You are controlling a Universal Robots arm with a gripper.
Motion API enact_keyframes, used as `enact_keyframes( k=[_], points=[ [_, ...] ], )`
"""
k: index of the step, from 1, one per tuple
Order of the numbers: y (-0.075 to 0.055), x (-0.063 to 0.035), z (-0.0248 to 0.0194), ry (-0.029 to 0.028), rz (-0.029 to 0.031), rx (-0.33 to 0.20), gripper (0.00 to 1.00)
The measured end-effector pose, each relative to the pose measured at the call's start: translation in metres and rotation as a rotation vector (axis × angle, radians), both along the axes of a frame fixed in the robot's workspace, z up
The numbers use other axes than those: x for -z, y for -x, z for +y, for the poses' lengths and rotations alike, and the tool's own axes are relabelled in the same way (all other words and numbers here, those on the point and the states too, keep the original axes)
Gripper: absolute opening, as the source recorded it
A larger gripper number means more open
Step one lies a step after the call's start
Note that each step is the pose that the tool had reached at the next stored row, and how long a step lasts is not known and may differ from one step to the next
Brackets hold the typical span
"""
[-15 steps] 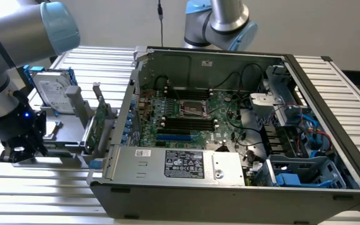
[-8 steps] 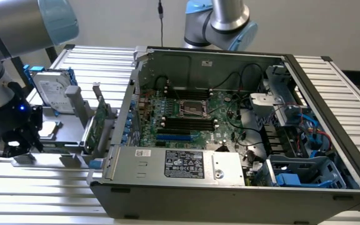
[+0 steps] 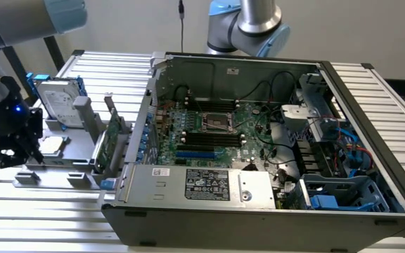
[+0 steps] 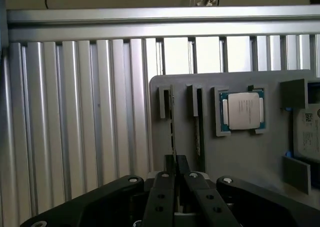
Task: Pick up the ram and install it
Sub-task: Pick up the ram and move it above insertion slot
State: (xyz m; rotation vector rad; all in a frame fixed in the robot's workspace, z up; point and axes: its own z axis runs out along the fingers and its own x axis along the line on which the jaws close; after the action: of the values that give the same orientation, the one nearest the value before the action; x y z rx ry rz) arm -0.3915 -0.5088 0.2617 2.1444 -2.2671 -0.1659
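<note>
From my station I read the job as barely under way: the gripper point(image 4: 175, 169) has its fingers drawn together on the thin edge of the ram point(image 4: 173, 132), which I see edge-on, held just above its holder on the grey fixture point(image 4: 240, 157). I judge it gripped and already lifted out, though I can't be sure how high it hangs. In the exterior view the gripper point(image 3: 12, 155) hangs over that fixture at the exterior view's left, well apart from the open computer case point(image 3: 259, 66), so carrying the stick across and seating it on the motherboard point(image 3: 252, 118) are both left to do. The long black memory slots point(image 3: 213, 139) lie near the middle of the board, and none looks filled from here. Counting what I can: two sticks at the fixture, the one in the grip and a second stick point(image 4: 198, 132) just beside it in the next holder; one processor point(image 4: 245, 111) in its frame beyond them; one hard drive point(image 3: 60, 105) propped at the fixture's far end; one tall green expansion card point(image 3: 111, 142) standing between fixture and case; one power supply point(image 3: 202, 184) along the case's near wall. The slots form two groups whose slot count I can't settle
</note>
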Motion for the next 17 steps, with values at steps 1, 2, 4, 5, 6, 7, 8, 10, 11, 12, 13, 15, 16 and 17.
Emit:
enact_keyframes(
  k=[1, 2, 4, 5, 6, 7, 8, 10, 11, 12, 13, 15, 16, 17],
  points=[
    [-0.001, -0.0045, 0.0, -0.0001, 0.0017, 0.0, 0.14],
    [-0.002, -0.009, 0.0, -0.0001, 0.0035, 0.0, 0.14],
    [-0.006, -0.0182, 0.0, -0.0001, 0.0072, 0.0, 0.14],
    [-0.007, -0.0229, 0.0, -0.0001, 0.009, 0.0, 0.14],
    [-0.009, -0.0273, 0.0, -0.0001, 0.0107, 0.0, 0.14],
    [-0.011, -0.0318, 0.0, -0.0001, 0.0125, 0.0, 0.14],
    [-0.014, -0.0363, 0.0, -0.0001, 0.0142, 0.0, 0.14],
    [-0.019, -0.0456, 0.0, -0.0001, 0.0171, 0.0, 0.14],
    [-0.022, -0.0501, 0.0, -0.0001, 0.0185, 0.0, 0.14],
    [-0.025, -0.0545, 0.0, -0.0002, 0.0196, 0.0, 0.14],
    [-0.029, -0.0591, 0.0001, -0.0003, 0.0206, -0.001, 0.14],
    [-0.036, -0.0683, 0.0, -0.0003, 0.0228, -0.002, 0.14],
    [-0.04, -0.0728, 0.0, -0.0006, 0.0236, -0.002, 0.14],
    [-0.043, -0.0773, 0.0, -0.0007, 0.0245, -0.003, 0.14]
  ],
)
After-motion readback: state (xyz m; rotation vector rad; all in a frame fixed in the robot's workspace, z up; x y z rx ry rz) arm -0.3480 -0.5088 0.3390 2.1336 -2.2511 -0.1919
